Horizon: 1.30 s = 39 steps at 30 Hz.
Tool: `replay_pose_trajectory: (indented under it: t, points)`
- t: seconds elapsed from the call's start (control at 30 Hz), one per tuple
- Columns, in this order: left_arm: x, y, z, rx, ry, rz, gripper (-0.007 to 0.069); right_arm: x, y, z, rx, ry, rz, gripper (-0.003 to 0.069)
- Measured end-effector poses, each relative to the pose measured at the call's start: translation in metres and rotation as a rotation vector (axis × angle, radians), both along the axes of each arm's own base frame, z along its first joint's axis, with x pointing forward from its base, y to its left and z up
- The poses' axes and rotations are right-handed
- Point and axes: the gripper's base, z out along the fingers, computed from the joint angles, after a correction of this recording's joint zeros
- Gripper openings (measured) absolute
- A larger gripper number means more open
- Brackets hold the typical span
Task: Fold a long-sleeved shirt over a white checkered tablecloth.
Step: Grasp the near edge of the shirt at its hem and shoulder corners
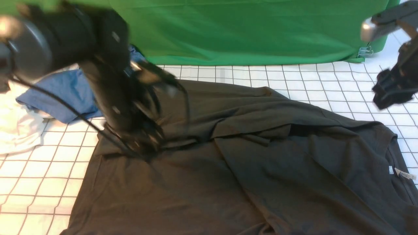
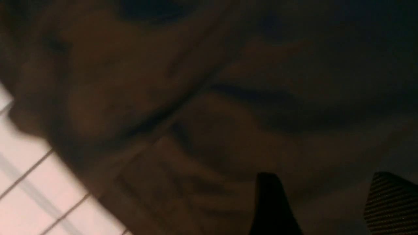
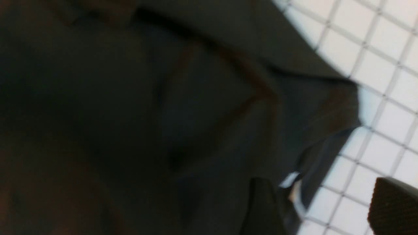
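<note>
The long-sleeved shirt (image 1: 228,169), dark charcoal and rumpled, lies spread across the white checkered tablecloth (image 1: 326,81), with its collar and small white neck tag (image 1: 405,174) at the right. My left gripper (image 1: 148,143), blurred, hangs low over a folded part at the shirt's left. In its wrist view the left gripper (image 2: 329,195) is open, with mostly dark fabric (image 2: 196,114) and some tablecloth beyond the fingers. My right gripper (image 1: 390,93) is raised at the far right, clear of the shirt. In its own view the right gripper (image 3: 326,202) is open over the collar edge and tag (image 3: 289,179).
A blue garment (image 1: 65,94) and a white garment (image 1: 16,127) lie bunched at the left edge behind my left arm. A green backdrop cloth (image 1: 248,29) hangs along the back, held by a clip (image 1: 365,50) at its right corner.
</note>
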Motion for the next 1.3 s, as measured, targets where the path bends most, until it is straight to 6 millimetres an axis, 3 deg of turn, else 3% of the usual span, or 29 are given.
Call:
replay_pose_trajectory:
  t: [0.2, 0.43, 0.57, 0.77, 0.93, 1.1, 1.3]
  points:
    - [0.001, -0.039, -0.011, -0.117, -0.063, -0.028, 0.0341, -0.028, 0.019, -0.003, 0.019, -0.008, 0.057, 0.0482]
    - [0.012, -0.095, -0.024, -0.162, -0.06, -0.122, 0.0366, -0.058, 0.013, 0.017, 0.051, -0.078, 0.028, 0.0481]
    - [0.011, -0.106, -0.021, -0.126, -0.018, -0.172, 0.0368, -0.073, 0.009, 0.015, 0.055, -0.079, 0.02, 0.0481]
    - [0.0, -0.074, 0.001, 0.013, 0.055, -0.155, 0.0339, -0.094, 0.012, -0.027, 0.015, 0.065, 0.052, 0.0481]
    - [-0.024, -0.023, 0.01, 0.06, 0.074, -0.102, 0.0288, -0.118, 0.033, -0.07, -0.033, 0.186, 0.181, 0.0481]
    - [-0.065, 0.034, -0.015, 0.081, 0.053, -0.125, 0.0263, -0.132, 0.045, -0.122, -0.062, 0.251, 0.264, 0.0481]
    - [-0.106, 0.052, -0.045, 0.069, -0.033, -0.198, 0.0297, -0.124, 0.05, -0.16, -0.091, 0.325, 0.248, 0.0481]
